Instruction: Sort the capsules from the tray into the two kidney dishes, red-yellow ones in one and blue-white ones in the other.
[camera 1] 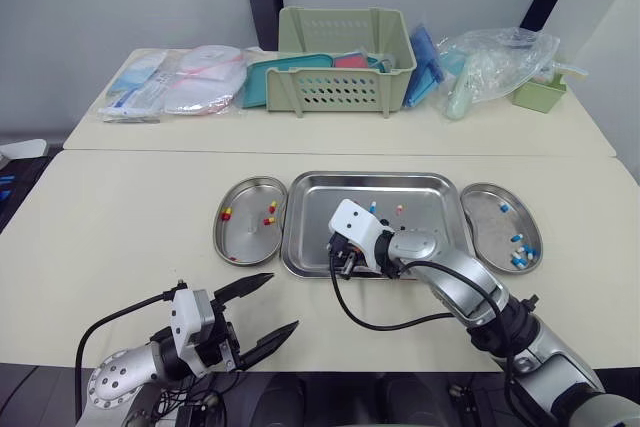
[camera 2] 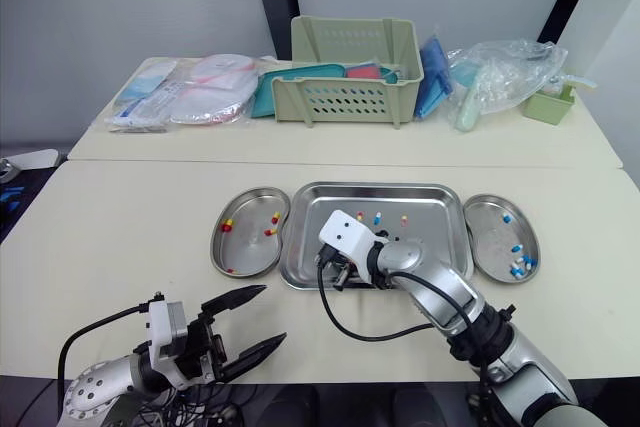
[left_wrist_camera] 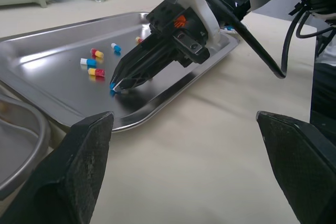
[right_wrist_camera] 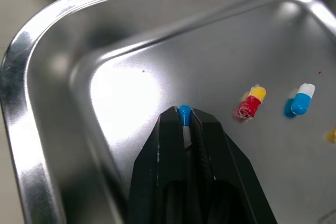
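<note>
A blue-white capsule (right_wrist_camera: 184, 113) is pinched between the fingers of the right gripper (left_wrist_camera: 117, 83), at the 7 o'clock corner of the steel tray (camera 1: 420, 192). Kidney dishes flank the tray: one with red-yellow capsules (camera 1: 250, 247) at 9 o'clock, one with blue-white capsules (camera 1: 488, 237) at 3 o'clock. The left gripper (camera 1: 283, 301) is spread wide and empty over the table, further out toward 7 o'clock.

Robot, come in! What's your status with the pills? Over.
Right tool shut on blue-white capsule, low in shiny steel tray. Left tool open above beige table. Red-yellow capsule nearby, not touching.
</note>
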Tool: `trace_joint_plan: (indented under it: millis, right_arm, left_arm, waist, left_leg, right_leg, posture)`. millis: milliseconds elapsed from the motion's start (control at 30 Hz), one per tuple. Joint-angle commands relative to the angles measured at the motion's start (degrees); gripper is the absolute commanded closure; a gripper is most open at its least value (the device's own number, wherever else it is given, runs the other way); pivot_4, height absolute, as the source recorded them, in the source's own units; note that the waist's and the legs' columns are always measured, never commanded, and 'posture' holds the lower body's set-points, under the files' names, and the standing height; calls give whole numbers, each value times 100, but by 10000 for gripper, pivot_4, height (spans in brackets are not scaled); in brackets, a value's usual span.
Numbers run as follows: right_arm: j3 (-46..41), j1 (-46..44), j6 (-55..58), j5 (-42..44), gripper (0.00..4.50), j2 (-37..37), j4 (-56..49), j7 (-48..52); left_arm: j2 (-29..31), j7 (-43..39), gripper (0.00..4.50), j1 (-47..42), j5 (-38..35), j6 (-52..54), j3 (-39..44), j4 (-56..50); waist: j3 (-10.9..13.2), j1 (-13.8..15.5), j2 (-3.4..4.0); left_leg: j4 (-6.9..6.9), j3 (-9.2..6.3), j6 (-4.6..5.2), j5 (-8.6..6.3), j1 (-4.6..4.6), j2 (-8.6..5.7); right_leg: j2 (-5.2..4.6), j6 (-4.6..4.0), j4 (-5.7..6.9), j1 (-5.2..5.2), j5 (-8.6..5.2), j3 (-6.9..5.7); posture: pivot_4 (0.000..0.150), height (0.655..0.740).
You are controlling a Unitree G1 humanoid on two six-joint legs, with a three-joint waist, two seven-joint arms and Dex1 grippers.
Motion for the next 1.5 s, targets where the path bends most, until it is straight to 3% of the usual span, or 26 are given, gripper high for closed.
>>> trace_joint_plan:
  millis: [33,300,533,633,867,1133,1167,1367,1500]
  right_arm:
    - [-544,-83,14,278,44539,-203,-739,309]
    - [-2033,763,447,1064,44539,-1155,-2147,723]
    - [-4664,2351,858,1754,44539,-1749,-2951,846]
    - [-5397,2988,720,1770,44539,-1810,-2932,790]
    - [-6028,3923,-93,1414,44539,-1881,-2269,594]
    - [-6024,3780,-481,1310,44539,-1817,-1718,267]
    - [-6041,3755,-504,1348,38159,-1815,-1705,255]
    - [-6098,3662,-447,1480,24078,-1894,-1678,218]
    - [-6167,3634,-389,1600,12148,-1921,-1705,239]
  left_arm:
    - [156,-297,0,-73,-142,-108,-45,-103]
    - [195,-894,0,-527,-428,-233,-114,107]
    - [17,-987,0,-765,-490,-297,-204,345]
    - [-35,-1003,0,-801,-464,-350,-240,423]
    - [-116,-983,0,-926,-437,-403,-305,512]
    - [-165,-949,0,-963,-407,-425,-327,518]
    - [-166,-942,0,-957,-407,-426,-327,509]
    - [-171,-854,0,-886,-402,-409,-305,443]
    - [-180,-718,0,-812,-382,-396,-303,373]
  waist:
    - [2,8,2]
    - [2,76,3]
    - [3,110,3]
    - [3,105,4]
    - [3,97,4]
    - [2,95,7]
    - [2,95,7]
    - [2,99,7]
    - [2,99,7]
  left_leg:
    - [0,-1,0,0,-2,0]
    - [0,-1,0,0,-9,-1]
    - [1,1,0,0,-15,-1]
    - [1,2,0,0,-15,-2]
    - [1,9,1,0,-3,-2]
    - [1,11,0,0,-1,-2]
    - [1,11,0,0,0,-2]
    - [1,10,0,0,-1,-2]
    - [1,10,1,0,-1,-1]
  right_leg:
    - [0,0,0,-1,0,-1]
    - [-1,0,-5,0,0,-3]
    - [-1,0,-8,0,0,-3]
    - [-1,0,-7,2,0,-3]
    - [0,0,-6,11,0,2]
    - [0,0,-6,12,0,5]
    - [0,0,-6,13,0,5]
    - [0,0,-7,14,0,4]
    - [0,0,-7,14,0,4]
  posture:
    - [1500,7400]
    - [1500,7400]
    - [1500,7400]
    - [1500,7400]
    - [1500,7400]
    - [1500,7400]
    - [1500,7400]
    - [1500,7400]
    - [1500,7400]
